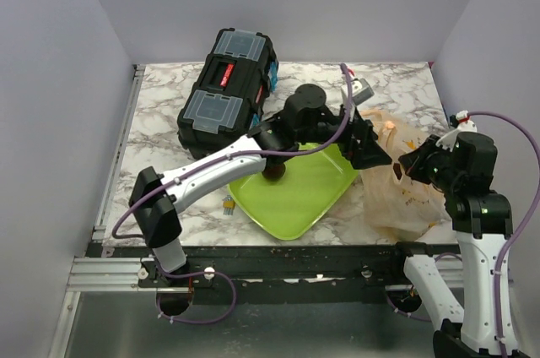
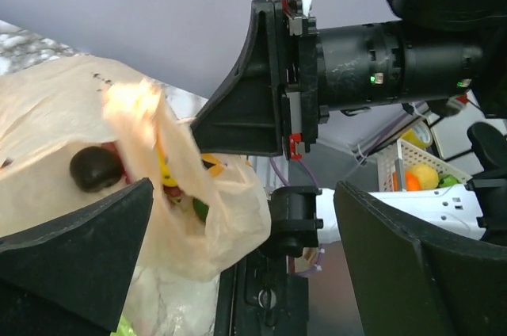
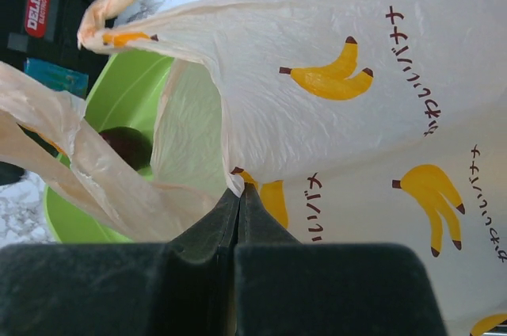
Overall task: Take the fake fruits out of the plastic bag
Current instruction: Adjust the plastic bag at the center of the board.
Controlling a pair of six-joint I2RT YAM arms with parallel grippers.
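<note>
The thin, translucent peach-orange plastic bag (image 1: 405,193) lies on the marble bench (image 1: 160,122), right of the lime-green square tray (image 1: 304,202). The right arm's fingers (image 3: 190,273) are closed on its rim, apparently to hold the mouth up. The left arm's fingers (image 2: 71,249) stand wide apart and empty at that mouth. One dark maroon round fruit (image 1: 274,174) rests on the tray; another dark fruit (image 2: 95,168) shows inside the bag.

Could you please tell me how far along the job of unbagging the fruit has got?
Done: one dark maroon round plastic fruit lies on the lime-green square tray. In hand: the right arm's jaws are shut on the thin peach-orange plastic bag, and the left arm's jaws stand open at its mouth. Left: a dark round fruit and a yellow one sit inside the bag.
</note>
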